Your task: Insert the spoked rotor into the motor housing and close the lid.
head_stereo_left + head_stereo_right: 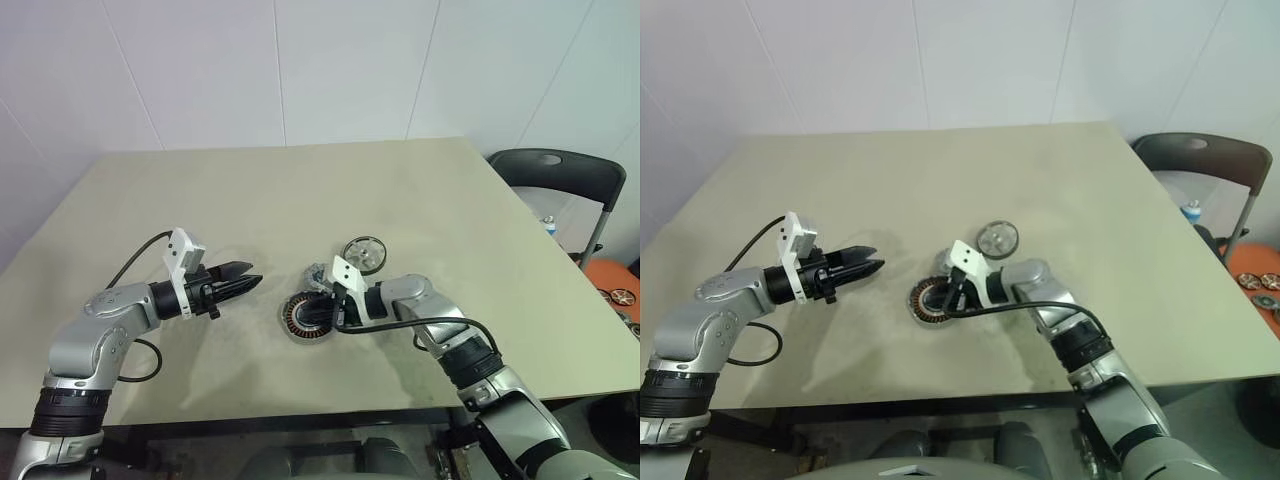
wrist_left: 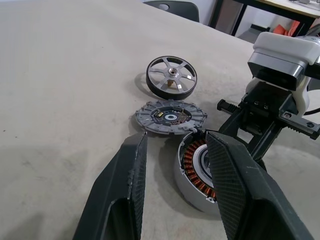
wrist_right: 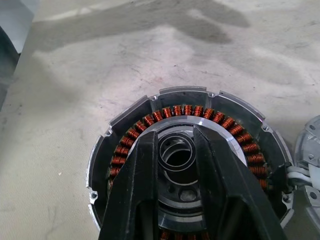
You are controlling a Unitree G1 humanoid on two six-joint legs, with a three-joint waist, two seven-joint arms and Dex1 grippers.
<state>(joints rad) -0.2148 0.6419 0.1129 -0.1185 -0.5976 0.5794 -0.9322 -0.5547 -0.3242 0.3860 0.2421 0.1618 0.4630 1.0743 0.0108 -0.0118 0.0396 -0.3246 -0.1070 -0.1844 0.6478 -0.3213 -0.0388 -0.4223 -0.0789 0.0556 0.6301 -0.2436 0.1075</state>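
Observation:
The motor housing [image 1: 298, 322], with copper windings round a silver centre, is tipped up on its edge at the table's front middle. My right gripper [image 1: 320, 314] reaches in from the right, and its narrowly parted fingers [image 3: 145, 165] are shut on the housing's [image 3: 182, 93] centre hub. Just behind it the grey lid [image 2: 171, 116] lies flat, and the spoked rotor [image 2: 171, 76] leans a little further back. My left gripper [image 1: 245, 283] hovers open and empty to the left of the housing, pointing at it.
The beige table [image 1: 300, 190] is bare at the back and left. A dark chair [image 1: 560, 175] stands past the right edge with a small blue bottle [image 1: 548, 225] on it. Orange parts [image 1: 620, 285] lie on the floor to the right.

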